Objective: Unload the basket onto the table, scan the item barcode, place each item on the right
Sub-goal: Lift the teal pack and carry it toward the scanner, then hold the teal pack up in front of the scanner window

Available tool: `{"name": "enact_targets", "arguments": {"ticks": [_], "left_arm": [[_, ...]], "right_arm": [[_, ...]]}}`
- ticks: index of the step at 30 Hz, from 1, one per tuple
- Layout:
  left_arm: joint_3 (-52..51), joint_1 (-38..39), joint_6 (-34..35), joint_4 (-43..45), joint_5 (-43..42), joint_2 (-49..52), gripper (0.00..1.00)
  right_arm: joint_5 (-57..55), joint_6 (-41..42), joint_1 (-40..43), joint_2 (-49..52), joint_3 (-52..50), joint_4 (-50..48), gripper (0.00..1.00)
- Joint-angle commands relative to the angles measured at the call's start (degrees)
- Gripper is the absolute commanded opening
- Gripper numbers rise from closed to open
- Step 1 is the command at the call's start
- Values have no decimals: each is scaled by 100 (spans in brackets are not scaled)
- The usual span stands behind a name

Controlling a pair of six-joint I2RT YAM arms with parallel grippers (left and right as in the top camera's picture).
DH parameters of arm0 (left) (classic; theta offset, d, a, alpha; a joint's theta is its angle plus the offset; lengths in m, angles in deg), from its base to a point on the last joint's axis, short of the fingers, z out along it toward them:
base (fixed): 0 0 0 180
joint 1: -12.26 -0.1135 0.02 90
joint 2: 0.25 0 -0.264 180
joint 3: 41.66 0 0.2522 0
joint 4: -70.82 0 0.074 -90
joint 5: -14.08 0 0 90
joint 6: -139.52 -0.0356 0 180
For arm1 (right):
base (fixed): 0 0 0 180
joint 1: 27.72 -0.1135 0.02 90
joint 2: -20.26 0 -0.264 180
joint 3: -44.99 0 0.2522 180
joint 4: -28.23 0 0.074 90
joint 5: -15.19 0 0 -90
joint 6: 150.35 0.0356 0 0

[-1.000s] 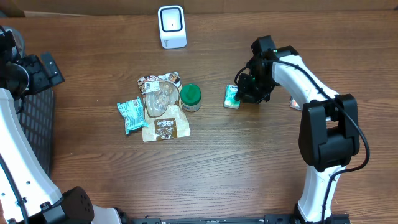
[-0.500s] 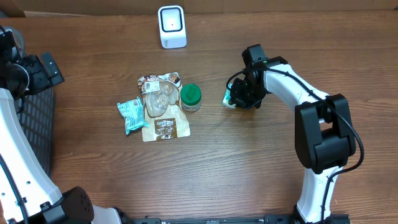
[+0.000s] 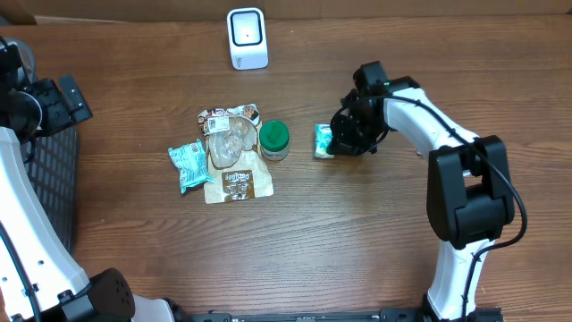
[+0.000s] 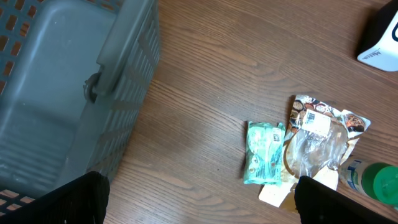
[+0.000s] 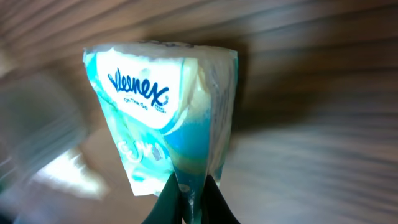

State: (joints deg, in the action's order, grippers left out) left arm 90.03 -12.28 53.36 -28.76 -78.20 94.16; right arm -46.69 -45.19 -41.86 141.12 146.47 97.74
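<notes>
My right gripper (image 3: 344,141) (image 5: 189,198) is shut on the thin edge of a teal and white Kleenex tissue pack (image 5: 163,106), the item, which hangs just off the table right of centre (image 3: 323,141). The white barcode scanner (image 3: 247,38) stands at the table's far edge, well up and left of the pack. My left gripper (image 4: 199,202) is open at the far left with only bare wood between its fingers (image 4: 65,202). No barcode shows on the pack's visible face.
A green-lidded jar (image 3: 274,139), a brown snack pouch under a clear wrapper (image 3: 232,161) and a teal packet (image 3: 189,165) lie in the middle of the table. A grey basket (image 4: 118,68) stands at the left edge.
The right gripper closed on the tissue pack's edge and shifted it slightly left, lifting it. The left arm stayed still.
</notes>
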Motion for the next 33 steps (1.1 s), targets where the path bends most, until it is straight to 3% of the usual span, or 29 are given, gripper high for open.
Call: {"name": "enact_targets", "arguments": {"ticks": [1,14,22,33], "left_arm": [[105,-20,-129,-7,35,9,100],[105,-20,-129,-7,35,9,100],[105,-20,-129,-7,35,9,100],[105,-20,-129,-7,35,9,99]], "right_arm": [[2173,-1248,254,-608,378,33,4],[6183,-1639,634,-925,380,-254,4],[6181,-1211,634,-927,385,-428,4],[6087,-1217,632,-927,385,-472,4]]}}
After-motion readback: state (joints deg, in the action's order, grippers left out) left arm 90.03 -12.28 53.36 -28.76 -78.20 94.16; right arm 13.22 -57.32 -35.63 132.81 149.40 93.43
